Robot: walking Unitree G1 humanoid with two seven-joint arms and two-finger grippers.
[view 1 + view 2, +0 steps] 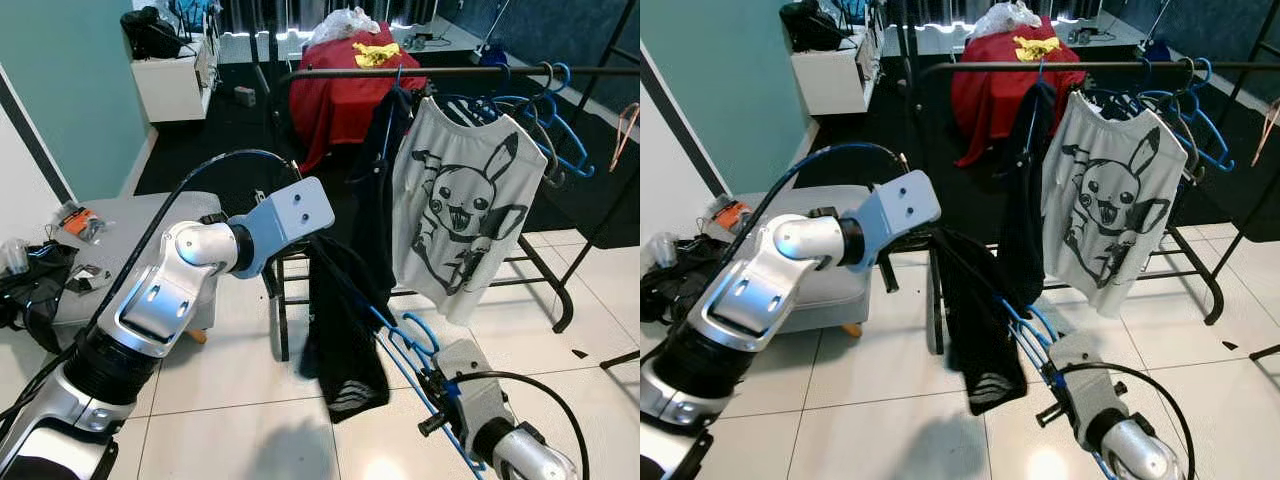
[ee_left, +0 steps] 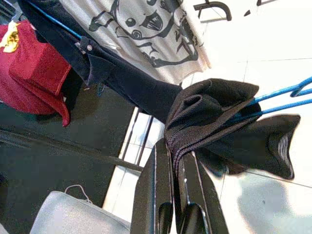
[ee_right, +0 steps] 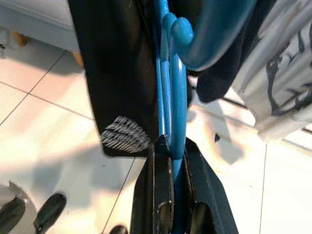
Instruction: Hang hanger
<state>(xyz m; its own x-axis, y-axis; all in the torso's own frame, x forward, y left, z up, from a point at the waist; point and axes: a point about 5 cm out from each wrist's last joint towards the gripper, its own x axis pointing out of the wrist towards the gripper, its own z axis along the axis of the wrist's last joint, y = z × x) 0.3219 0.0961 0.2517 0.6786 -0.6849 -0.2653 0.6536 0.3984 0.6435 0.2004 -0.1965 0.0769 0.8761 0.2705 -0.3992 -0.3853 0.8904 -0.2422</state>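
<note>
A blue hanger [image 1: 405, 345] slants across the lower middle with a black garment [image 1: 345, 345] draped over its upper end. My right gripper [image 3: 175, 146] is shut on the hanger's blue bars just below the hook [image 3: 204, 44]; it appears low at the right [image 1: 432, 372]. My left gripper [image 2: 174, 158] is shut on a fold of the black garment [image 2: 209, 112], and it reaches in from the left [image 1: 318, 243]. Behind, the dark clothes rail [image 1: 450, 72] carries a white T-shirt with a cartoon print [image 1: 455, 215], a dark garment [image 1: 385, 170] and several bare blue hangers [image 1: 545, 125].
A grey ottoman [image 1: 150, 225] stands at the left, with clutter [image 1: 35, 275] beside it. Beyond the rail are a red-draped object [image 1: 345, 95] and a white cabinet [image 1: 175, 80]. The rack's black foot [image 1: 548, 285] crosses the white tiles at the right.
</note>
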